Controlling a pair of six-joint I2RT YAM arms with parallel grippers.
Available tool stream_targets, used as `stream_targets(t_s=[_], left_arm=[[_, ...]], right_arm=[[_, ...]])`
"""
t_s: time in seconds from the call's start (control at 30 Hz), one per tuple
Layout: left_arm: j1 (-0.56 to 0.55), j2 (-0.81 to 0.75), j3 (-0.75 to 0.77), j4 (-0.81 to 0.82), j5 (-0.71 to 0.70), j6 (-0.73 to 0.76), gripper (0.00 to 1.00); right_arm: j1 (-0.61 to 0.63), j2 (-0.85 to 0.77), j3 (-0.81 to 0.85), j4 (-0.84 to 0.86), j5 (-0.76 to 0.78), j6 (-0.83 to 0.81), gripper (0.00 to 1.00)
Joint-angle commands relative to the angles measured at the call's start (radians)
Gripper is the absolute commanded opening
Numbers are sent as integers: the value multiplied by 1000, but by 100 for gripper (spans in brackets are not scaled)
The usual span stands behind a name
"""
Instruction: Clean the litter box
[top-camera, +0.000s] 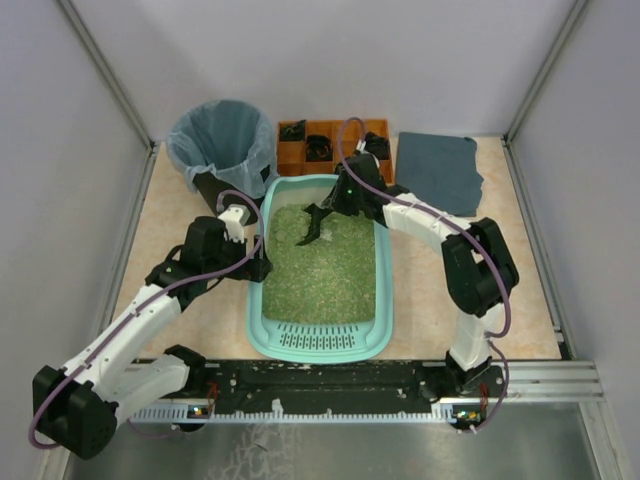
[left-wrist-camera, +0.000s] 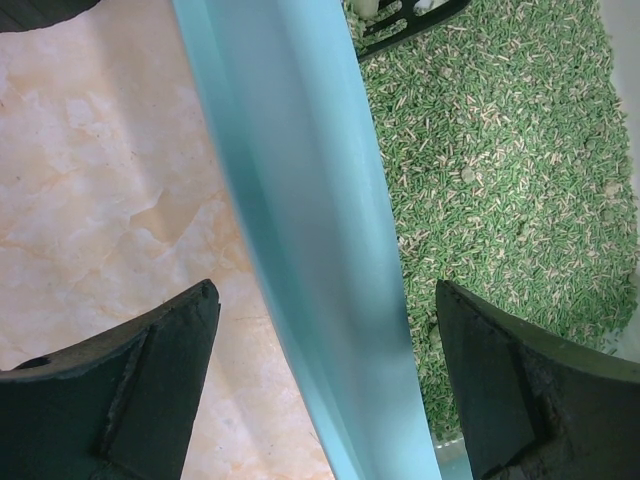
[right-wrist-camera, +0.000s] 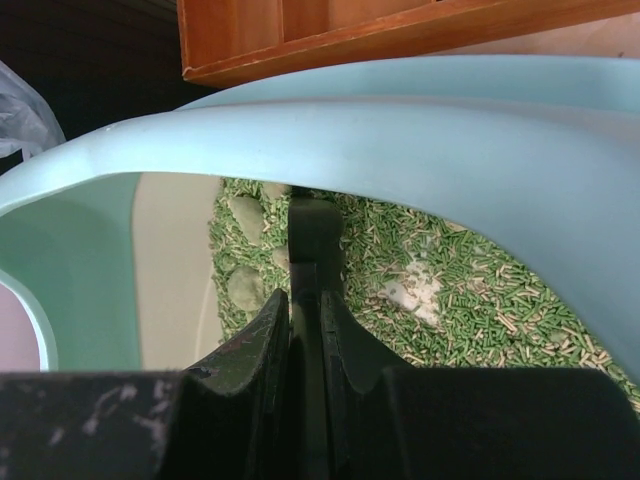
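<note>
On the table (top-camera: 430, 300), the litter box (top-camera: 320, 340) is straddled at its left rim by the wide-open, empty left gripper (left-wrist-camera: 325, 300), likely for steadying, while a scoop (top-camera: 310, 228) is clamped in the right gripper (right-wrist-camera: 305, 300), dipped in litter (top-camera: 320, 265) at its far end.

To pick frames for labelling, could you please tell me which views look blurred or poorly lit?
Top external: sharp, evenly lit, litter box clear. Left wrist: its near rim smeared soft, litter crisp. Right wrist: rim soft too; right hand and scoop underexposed, nearly black.
</note>
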Motion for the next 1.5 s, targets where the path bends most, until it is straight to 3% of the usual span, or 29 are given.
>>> stream_targets(t_s=[0.0,0.63,1.2,1.47], left_arm=[[-4,0,6,1,16,8,93],[-5,-5,4,2,17,7,95],[-4,-80,-9,27,4,3,96],[-4,-76,-6,26,8,4,96]], right_arm=[[29,-9,-43,-24,-87,23,0],[-15,-335,-307,178,-101,207,0],[-97,-646,-527,235,-140,275,0],[-196,-789,-725,455,-256,398,0]])
